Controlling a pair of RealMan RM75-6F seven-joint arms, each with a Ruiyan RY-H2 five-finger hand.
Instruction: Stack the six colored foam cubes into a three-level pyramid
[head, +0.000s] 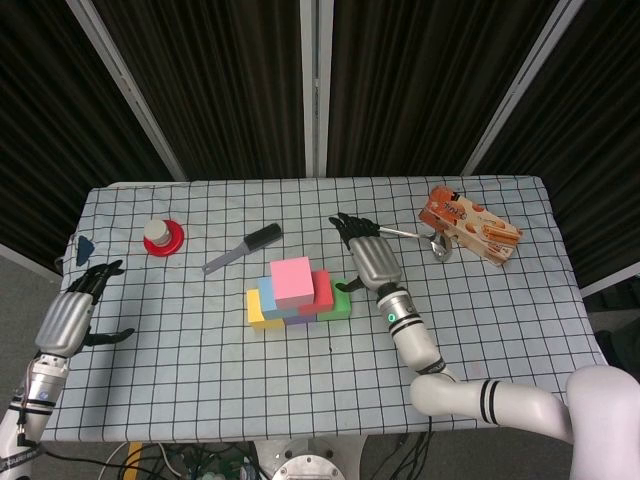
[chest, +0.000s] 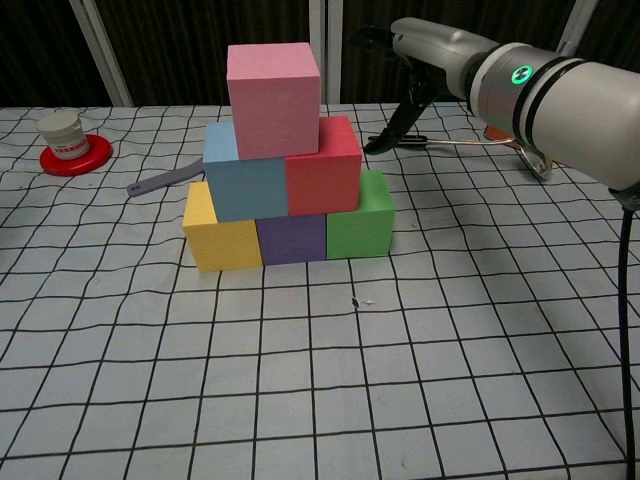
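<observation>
Your pyramid stands finished in the middle of the checked desk (head: 200, 330).
Your left robot hand (head: 68, 318) hangs off the left edge, fingers spread, holding nothing. Yellow foam cube (chest: 220, 232), purple foam cube (chest: 291, 240) and green foam cube (chest: 360, 217) form the base; blue foam cube (chest: 243, 178) and red foam cube (chest: 325, 167) sit above; pink foam cube (chest: 274, 86) tops them. Your right robot hand (head: 371, 255) hovers just beside the stack, fingers apart, empty.
</observation>
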